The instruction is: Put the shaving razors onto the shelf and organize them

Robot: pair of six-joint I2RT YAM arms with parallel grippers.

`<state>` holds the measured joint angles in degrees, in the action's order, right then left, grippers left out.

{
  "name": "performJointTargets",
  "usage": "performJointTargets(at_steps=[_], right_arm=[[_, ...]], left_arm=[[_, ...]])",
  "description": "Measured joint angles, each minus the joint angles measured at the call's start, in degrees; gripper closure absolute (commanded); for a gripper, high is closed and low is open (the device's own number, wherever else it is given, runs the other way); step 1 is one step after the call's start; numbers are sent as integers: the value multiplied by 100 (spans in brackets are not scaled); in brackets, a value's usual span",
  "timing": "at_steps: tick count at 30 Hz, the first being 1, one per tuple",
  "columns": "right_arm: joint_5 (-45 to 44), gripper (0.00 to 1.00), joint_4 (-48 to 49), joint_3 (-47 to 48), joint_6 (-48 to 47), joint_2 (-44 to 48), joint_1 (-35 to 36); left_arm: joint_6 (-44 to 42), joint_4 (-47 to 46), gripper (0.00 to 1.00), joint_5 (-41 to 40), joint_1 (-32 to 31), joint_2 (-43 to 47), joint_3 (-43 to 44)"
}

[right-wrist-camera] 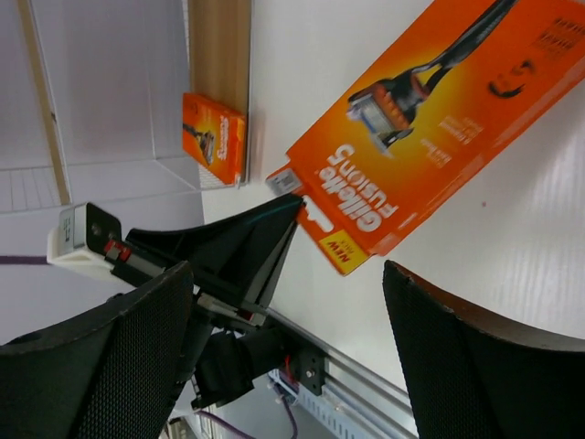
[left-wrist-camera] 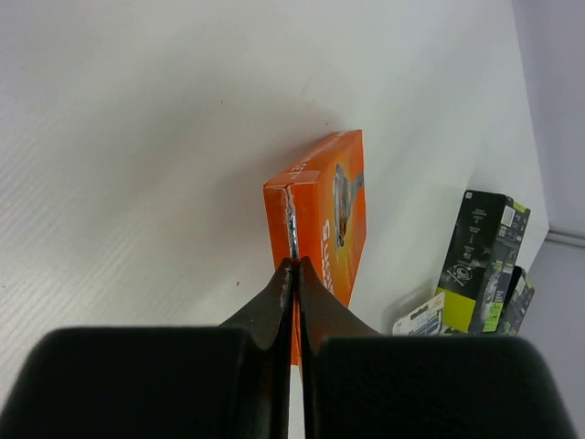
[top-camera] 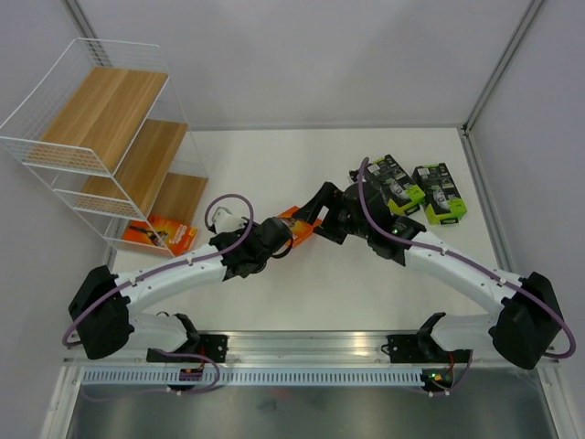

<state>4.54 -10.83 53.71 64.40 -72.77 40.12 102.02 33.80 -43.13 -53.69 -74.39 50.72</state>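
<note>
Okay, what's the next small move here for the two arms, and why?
Probably swing the left gripper leftward toward the shelf with the orange box. It is shut on the box's end flap, while the right gripper stands open and clear of it.

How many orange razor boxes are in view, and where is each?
2. The first orange box lies by the lowest board of the shelf; the left gripper pinches the second orange box mid-table. Arms may hide others.
</note>
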Motion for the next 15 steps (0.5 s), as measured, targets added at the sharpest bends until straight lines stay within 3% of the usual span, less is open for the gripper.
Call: performJointTargets(at_steps=[4, 9, 15], right_arm=[[-275, 9, 57, 2, 140, -15, 433], [-957, 4, -413, -181, 240, 219, 459], [-1220, 2, -9, -1764, 1200, 1016, 396]], left_arm=[[216, 44, 98, 28, 0, -20, 22], [149, 55, 98, 199, -2, 103, -7], [155, -15, 98, 531, -4, 914, -664]])
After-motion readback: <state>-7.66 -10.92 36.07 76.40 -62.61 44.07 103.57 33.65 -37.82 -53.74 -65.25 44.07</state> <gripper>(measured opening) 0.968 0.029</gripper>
